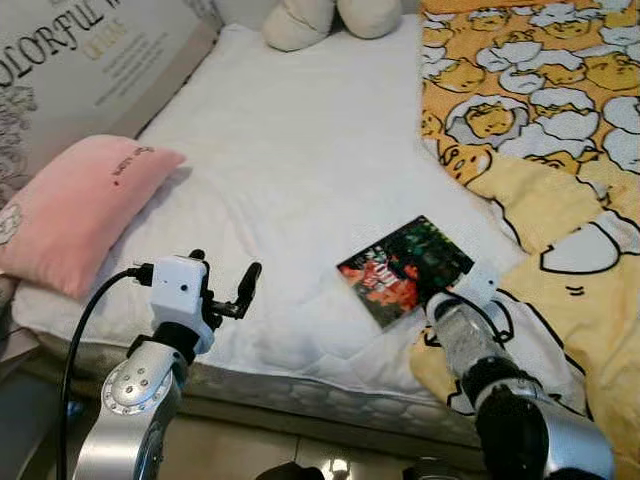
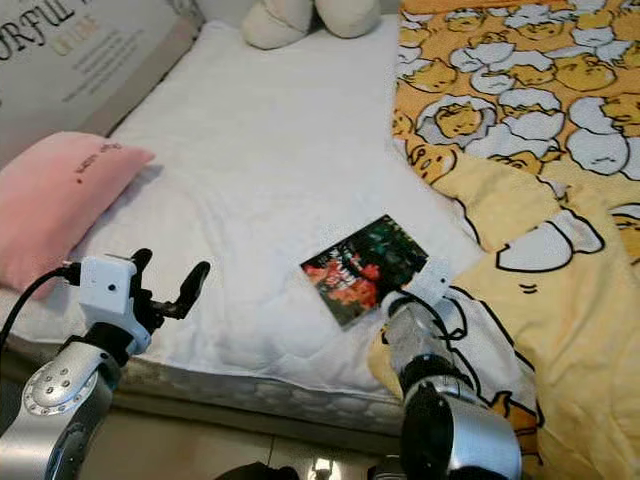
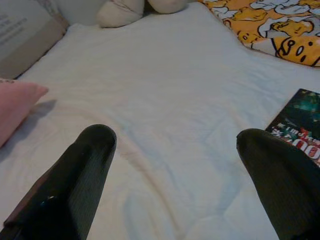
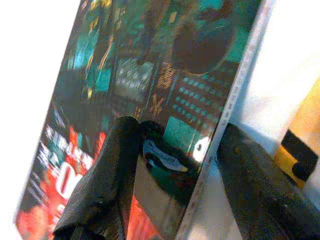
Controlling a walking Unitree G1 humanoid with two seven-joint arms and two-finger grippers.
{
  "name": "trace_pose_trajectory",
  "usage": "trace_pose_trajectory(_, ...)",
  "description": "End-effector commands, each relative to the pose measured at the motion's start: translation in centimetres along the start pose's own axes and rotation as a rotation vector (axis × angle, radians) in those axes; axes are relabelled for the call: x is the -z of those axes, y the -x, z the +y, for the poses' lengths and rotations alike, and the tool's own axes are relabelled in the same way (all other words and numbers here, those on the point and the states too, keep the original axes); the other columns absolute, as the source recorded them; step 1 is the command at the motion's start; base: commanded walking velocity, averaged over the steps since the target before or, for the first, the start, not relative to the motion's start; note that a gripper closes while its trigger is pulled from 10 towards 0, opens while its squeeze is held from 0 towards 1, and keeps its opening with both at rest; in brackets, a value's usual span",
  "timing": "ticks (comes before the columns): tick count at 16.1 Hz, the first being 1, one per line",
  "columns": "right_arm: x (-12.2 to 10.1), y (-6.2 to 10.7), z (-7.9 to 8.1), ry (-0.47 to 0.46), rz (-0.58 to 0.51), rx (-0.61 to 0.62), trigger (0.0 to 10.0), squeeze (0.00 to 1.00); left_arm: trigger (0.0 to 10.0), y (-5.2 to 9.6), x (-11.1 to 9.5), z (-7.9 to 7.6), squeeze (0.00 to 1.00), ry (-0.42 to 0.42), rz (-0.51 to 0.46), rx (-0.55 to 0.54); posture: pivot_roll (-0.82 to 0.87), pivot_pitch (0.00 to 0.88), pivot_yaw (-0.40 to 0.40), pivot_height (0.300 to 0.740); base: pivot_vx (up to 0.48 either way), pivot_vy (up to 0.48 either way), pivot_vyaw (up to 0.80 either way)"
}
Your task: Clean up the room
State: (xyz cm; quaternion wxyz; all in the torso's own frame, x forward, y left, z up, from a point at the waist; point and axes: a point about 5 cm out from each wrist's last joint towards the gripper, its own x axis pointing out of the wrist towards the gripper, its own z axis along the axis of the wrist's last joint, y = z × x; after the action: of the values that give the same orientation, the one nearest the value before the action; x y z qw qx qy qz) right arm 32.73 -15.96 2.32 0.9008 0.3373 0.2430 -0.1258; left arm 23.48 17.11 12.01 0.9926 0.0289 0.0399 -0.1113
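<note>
I am looking down at a bed (image 1: 300,170) covered with a white sheet. A book (image 1: 405,270) with a dark, glossy cover in red and green lies flat on the sheet near the near edge of the bed, right of centre. Its right corner lies just beside a yellow blanket (image 1: 560,130) printed with egg characters, which covers the right side of the bed.

My right gripper (image 4: 172,165) is at the near right corner of the book. In the right wrist view its fingers (image 4: 107,185) straddle the book's edge: one finger rests on the cover, the other sits off the edge on the blanket side. The jaws are spread around the edge, and I cannot tell whether they are pressing on it.

My left gripper (image 1: 245,290) hovers over the near left part of the sheet, well apart from the book. Its fingers (image 3: 82,170) are spread wide and hold nothing.

A pink pillow (image 1: 85,205) lies at the left edge of the bed. A cream plush toy (image 1: 325,18) sits at the far end. A printed board (image 1: 85,60) stands along the far left side.
</note>
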Motion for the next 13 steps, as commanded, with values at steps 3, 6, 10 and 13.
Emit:
trace_pose_trajectory(3,3.0,0.2,1.9,-0.059,0.132,-0.070,0.0,0.00,10.0,-0.4,0.1,0.0,0.00,-0.005,0.010,-0.002,0.02,0.091,0.190,0.740,0.000,0.000,0.00)
trace_pose_trajectory(6,0.8,0.0,3.4,0.226,0.007,-0.141,0.0,0.00,10.0,-1.4,0.4,-0.4,0.00,0.011,0.001,-0.002,-0.02,0.059,0.168,0.740,0.000,0.000,0.00)
trace_pose_trajectory(10,-2.1,-0.1,5.3,0.285,-0.101,-0.238,0.0,0.00,10.0,-3.8,0.2,-1.6,0.00,0.048,-0.044,0.010,-0.10,0.000,0.145,0.740,0.000,0.000,0.00)
trace_pose_trajectory(13,-4.2,0.2,6.8,0.349,-0.183,-0.311,0.0,0.00,10.0,-5.0,0.1,-1.8,0.00,0.038,-0.057,0.007,-0.12,0.000,0.133,0.740,0.000,0.000,0.00)
